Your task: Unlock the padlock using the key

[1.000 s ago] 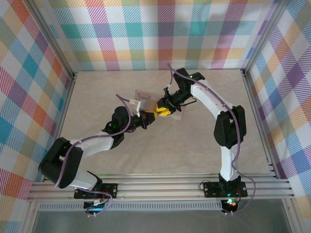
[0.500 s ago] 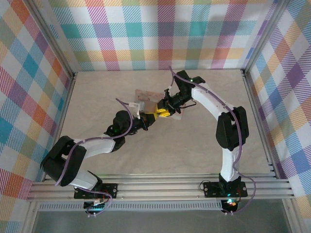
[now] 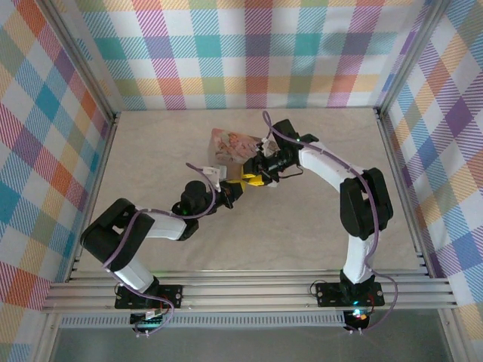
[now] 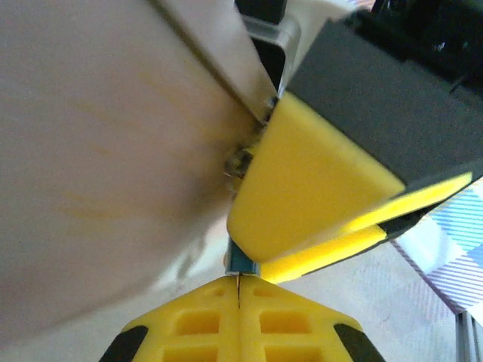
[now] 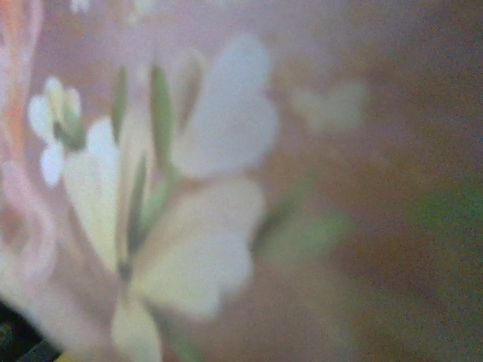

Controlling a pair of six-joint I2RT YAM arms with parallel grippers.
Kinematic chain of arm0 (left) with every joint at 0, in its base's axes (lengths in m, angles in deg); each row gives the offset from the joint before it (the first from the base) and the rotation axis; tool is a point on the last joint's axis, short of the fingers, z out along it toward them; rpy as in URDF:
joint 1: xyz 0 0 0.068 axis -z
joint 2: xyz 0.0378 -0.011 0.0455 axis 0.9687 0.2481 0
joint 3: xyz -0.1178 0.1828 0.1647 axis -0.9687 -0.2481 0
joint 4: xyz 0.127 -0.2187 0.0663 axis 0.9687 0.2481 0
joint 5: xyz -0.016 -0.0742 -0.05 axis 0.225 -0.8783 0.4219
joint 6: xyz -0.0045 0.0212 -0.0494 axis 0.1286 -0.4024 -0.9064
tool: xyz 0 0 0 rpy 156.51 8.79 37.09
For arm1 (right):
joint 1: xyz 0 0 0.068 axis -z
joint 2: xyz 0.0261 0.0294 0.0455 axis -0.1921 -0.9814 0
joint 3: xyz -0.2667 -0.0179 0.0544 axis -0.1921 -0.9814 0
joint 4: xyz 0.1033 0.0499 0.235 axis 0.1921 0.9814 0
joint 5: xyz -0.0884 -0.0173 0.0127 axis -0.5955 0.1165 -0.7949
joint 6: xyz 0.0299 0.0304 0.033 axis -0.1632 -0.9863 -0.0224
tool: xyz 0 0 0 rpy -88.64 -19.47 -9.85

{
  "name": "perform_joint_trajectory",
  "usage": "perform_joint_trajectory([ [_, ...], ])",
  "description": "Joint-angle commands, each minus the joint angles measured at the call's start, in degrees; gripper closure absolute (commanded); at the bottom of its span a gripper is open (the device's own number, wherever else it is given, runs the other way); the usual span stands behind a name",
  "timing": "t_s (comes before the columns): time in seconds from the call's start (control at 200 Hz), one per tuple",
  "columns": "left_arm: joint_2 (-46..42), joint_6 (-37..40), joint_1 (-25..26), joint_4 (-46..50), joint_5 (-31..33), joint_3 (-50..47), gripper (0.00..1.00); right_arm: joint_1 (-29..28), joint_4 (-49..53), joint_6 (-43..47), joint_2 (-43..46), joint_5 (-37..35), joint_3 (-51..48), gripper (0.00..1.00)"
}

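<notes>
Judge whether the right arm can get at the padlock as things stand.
Probably yes: in the left wrist view the right pincer sits against the blue padlock, just above the shut left pincer. The pink box crowds alongside, not between.

Table (image 3: 317, 219): pale beige, faint marbling; alu rails (image 3: 249, 290) along near edge. Pink box (image 3: 232, 145) far-centre, tilted; contact w/ table unclear.
</notes>
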Motion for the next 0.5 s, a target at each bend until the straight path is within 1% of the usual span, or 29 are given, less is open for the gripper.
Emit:
perform_joint_trajectory([
  [0.0,2.6,0.6,2.9,-5.4,-2.0,-0.6,1.00,-2.5,-6.2,-6.0,1.0,5.2,-3.1,0.57],
  [0.07,3.5,0.9,3.3,-5.7,-1.5,-0.8,1.00,-2.5,-8.1,-7.0,1.2,4.5,-4.0,0.54],
  [0.37,4.6,2.9,3.7,-4.9,1.8,-2.4,1.00,-2.5,-8.3,-8.1,0.3,1.7,-6.4,0.54],
  [0.495,5.3,3.7,3.7,-4.0,2.2,-2.2,1.00,-2.6,-8.6,-8.4,0.2,0.6,-7.2,0.54],
])
